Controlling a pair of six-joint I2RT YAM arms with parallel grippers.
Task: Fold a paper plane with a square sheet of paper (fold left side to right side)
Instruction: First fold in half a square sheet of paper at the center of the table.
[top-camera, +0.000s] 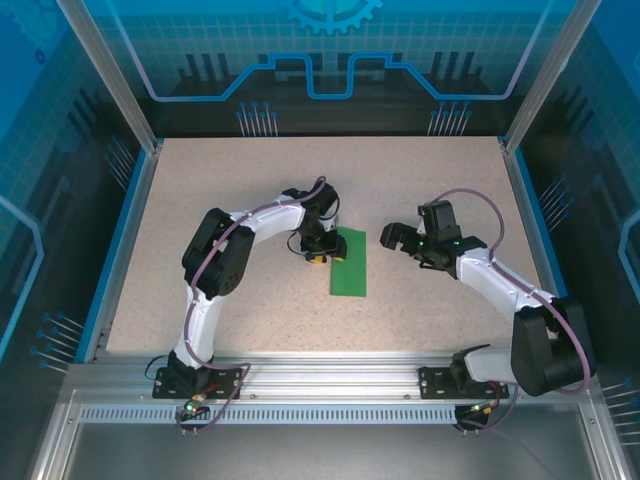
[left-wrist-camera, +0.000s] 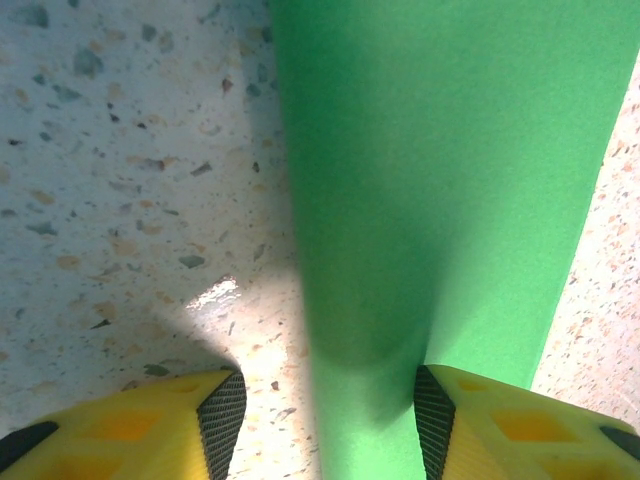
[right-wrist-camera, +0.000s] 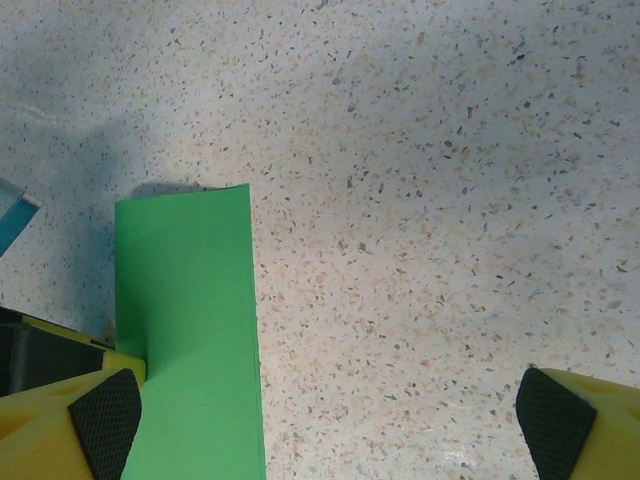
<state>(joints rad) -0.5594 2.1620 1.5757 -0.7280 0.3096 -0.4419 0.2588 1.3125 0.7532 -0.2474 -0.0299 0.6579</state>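
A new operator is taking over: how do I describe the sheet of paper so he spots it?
Start at the speckled beige table and look to its middle, between the left gripper and the right gripper. The sheet of paper lies flat there as a narrow strip, long side running near to far. It is the only green thing there.

Surface (top-camera: 250, 190) lies bare around the paper (top-camera: 350, 268); the left pincer (top-camera: 318, 256) crowds its left edge, right edge free.
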